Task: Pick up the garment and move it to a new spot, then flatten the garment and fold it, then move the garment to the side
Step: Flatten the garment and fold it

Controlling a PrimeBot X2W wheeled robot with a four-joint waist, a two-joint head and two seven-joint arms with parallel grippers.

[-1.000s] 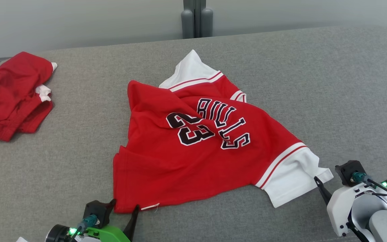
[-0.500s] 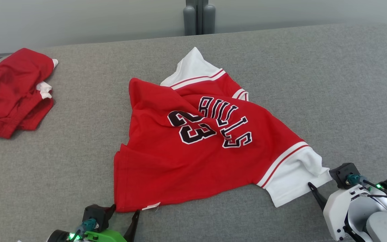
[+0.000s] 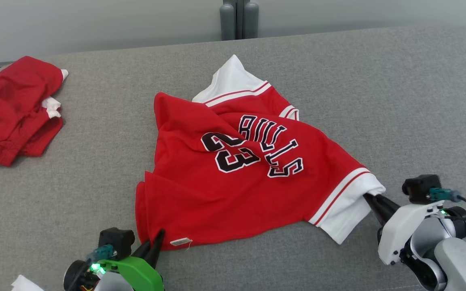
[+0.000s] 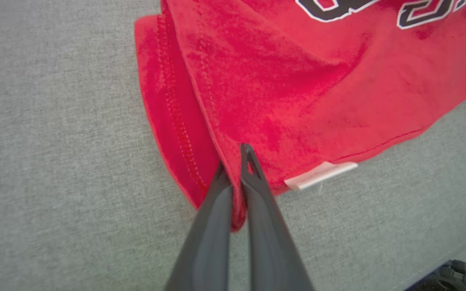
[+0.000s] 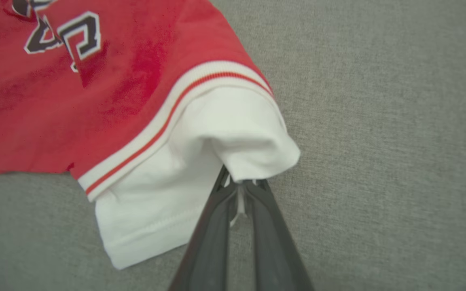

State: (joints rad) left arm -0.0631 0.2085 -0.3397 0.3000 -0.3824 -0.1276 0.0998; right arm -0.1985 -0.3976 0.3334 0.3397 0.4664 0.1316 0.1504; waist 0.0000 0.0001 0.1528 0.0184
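We see the left gripper (image 4: 234, 161) pinched closed on the near hem corner of the red jersey (image 3: 200, 194), a fold of red cloth caught between its two slim dark fingers. Just right of those fingers a small white tag (image 4: 320, 176) sticks out flat from the hem. A second layer of hem with a raised line of stitching lies just to their left.

The right gripper (image 5: 239, 182) is closed too, nipping the edge of the white sleeve (image 5: 233, 133). The sleeve bunches into a soft rounded hood over its fingertips. A ribbed white band with a thin red stripe joins the sleeve to the red body.

The jersey lies rumpled between and ahead of the two grippers on a grey woven surface (image 3: 399, 101). Its black, white-edged letters and number are creased by a ridge across the chest. The other white sleeve peaks up at its far side.

Nothing lies between either gripper and the cloth it holds. Well beyond the left gripper and off to its left sits a crumpled red garment (image 3: 14, 109) with bits of white, apart from the jersey. Far ahead of both grippers, past the surface's back edge, stand grey rounded posts (image 3: 239, 20).

Beside the left gripper's green body a pale scrap (image 3: 24, 283) shows at the head view's edge. We cannot tell what it is.
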